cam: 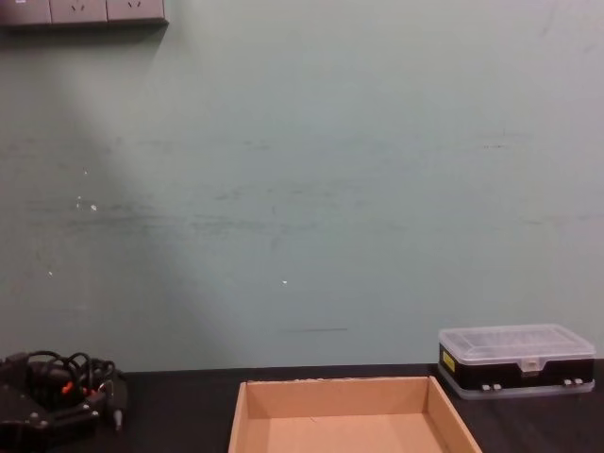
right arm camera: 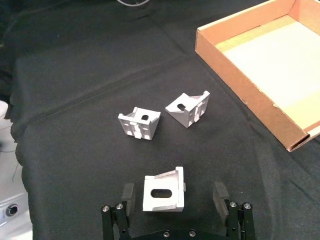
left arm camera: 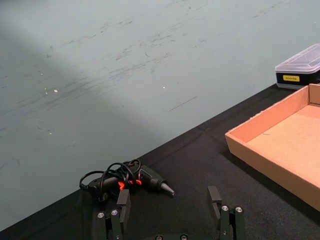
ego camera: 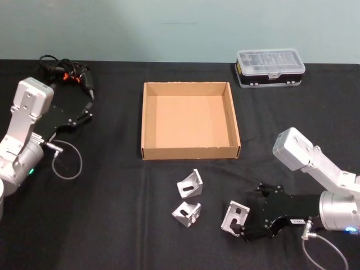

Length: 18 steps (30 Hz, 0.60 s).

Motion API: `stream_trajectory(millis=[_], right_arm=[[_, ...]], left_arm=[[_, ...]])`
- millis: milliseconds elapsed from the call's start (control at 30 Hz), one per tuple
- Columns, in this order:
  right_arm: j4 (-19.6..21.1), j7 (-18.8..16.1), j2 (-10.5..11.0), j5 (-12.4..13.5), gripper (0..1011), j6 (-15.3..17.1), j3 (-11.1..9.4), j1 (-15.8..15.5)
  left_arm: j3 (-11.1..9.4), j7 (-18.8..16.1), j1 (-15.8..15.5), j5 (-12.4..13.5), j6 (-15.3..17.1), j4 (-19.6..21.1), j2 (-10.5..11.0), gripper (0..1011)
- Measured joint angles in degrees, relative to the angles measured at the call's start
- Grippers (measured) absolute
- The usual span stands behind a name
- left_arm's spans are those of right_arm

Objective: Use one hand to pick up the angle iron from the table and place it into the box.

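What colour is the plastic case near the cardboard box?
The plastic case is black with a clear lid; best in the chest view.

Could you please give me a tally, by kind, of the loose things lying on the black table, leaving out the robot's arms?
angle irons: 3
cardboard box: 1
plastic case: 1
corded tool: 1
Total: 6
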<state>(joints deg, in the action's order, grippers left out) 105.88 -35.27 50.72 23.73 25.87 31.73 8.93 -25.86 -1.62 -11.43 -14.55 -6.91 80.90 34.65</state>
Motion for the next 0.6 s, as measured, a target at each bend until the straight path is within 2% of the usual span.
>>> stream_trajectory(millis=[167, 467, 600], right_arm=[[-0.57, -0.64, -0.29, -0.46, 979, -0.13, 0.62, 0.57], [-1.35, -0.81, -0.74, -1.08, 760, -0.28, 1.09, 1.35], [-1.55, -0.82, -0.92, -1.24, 622, -0.57, 1.09, 1.63]], left_arm=[[0.0, 0.0, 0.0, 0.0, 0.0, 0.0, 0.0, 1000], [0.0, 0.0, 0.0, 0.0, 0.0, 0.0, 0.0, 1000], [0.0, 0.0, 0.0, 0.0, 0.0, 0.0, 0.0, 1000]])
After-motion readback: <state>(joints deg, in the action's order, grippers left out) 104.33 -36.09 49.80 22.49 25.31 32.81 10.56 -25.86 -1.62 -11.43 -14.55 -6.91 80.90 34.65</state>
